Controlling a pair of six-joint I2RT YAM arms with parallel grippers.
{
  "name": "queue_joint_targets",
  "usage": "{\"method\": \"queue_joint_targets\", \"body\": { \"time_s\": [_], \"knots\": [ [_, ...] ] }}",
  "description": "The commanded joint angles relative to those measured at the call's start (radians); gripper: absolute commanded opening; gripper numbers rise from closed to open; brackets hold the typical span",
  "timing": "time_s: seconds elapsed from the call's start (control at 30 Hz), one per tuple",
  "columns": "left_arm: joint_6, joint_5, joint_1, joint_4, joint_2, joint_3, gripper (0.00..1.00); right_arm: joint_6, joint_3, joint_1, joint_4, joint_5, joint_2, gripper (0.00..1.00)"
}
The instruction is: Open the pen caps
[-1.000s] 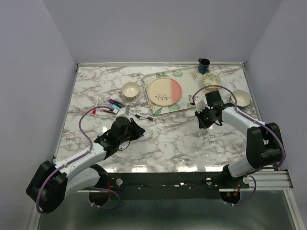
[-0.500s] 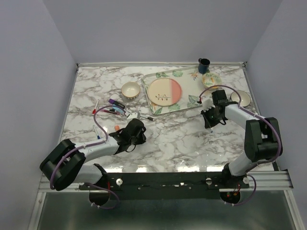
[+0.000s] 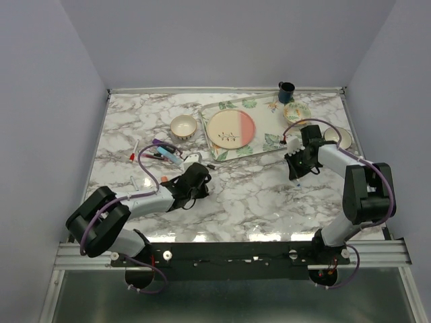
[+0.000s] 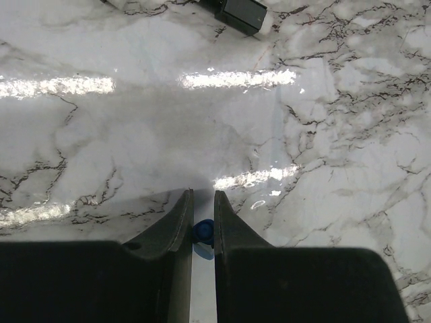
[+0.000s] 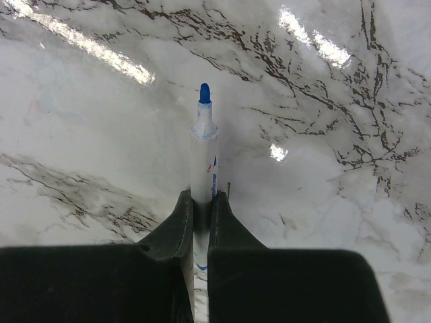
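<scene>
- The right end effector point(image 5: 202, 196) is pinched narrowly around a white pen point(image 5: 203, 145), whose bare blue tip points out over the marble worktop point(image 5: 323, 134).
- The left end effector point(image 4: 202, 196) is nearly closed, gripping a blue cap point(image 4: 203, 231) between its fingers.
- Other pens point(image 3: 165, 153) lie clustered on the worktop near the left arm.

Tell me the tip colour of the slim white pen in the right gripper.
Blue pen tip; clearest in the right wrist view.
</scene>
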Motion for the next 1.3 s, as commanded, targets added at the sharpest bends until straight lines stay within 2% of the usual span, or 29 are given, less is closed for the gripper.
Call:
{"method": "queue_joint_targets", "body": {
  "time_s": [0.0, 0.2, 0.37, 0.4, 0.67, 0.9, 1.27],
  "knots": [
    [0.028, -0.046, -0.004, -0.048, 0.067, 0.002, 0.17, 0.004, 0.017, -0.010, -0.034, -0.028, 0.041, 0.12],
    [0.033, -0.060, -0.004, -0.054, 0.089, 0.025, 0.27, 0.001, 0.020, -0.018, -0.046, -0.037, 0.042, 0.18],
    [0.039, -0.082, -0.004, -0.073, 0.080, 0.033, 0.40, -0.005, 0.023, -0.023, -0.054, -0.050, 0.038, 0.25],
    [0.039, -0.083, -0.003, -0.077, 0.074, 0.033, 0.41, -0.006, 0.025, -0.021, -0.057, -0.053, 0.038, 0.29],
    [0.033, -0.098, -0.003, -0.099, 0.025, 0.024, 0.54, -0.019, 0.026, -0.032, -0.068, -0.060, 0.019, 0.39],
    [0.033, -0.134, -0.004, -0.169, -0.144, 0.018, 0.68, -0.043, 0.020, -0.041, -0.071, -0.080, -0.060, 0.55],
    [0.024, -0.161, 0.017, -0.313, -0.501, -0.045, 0.94, -0.108, 0.002, -0.040, -0.094, -0.200, -0.226, 0.58]
  ]
}}
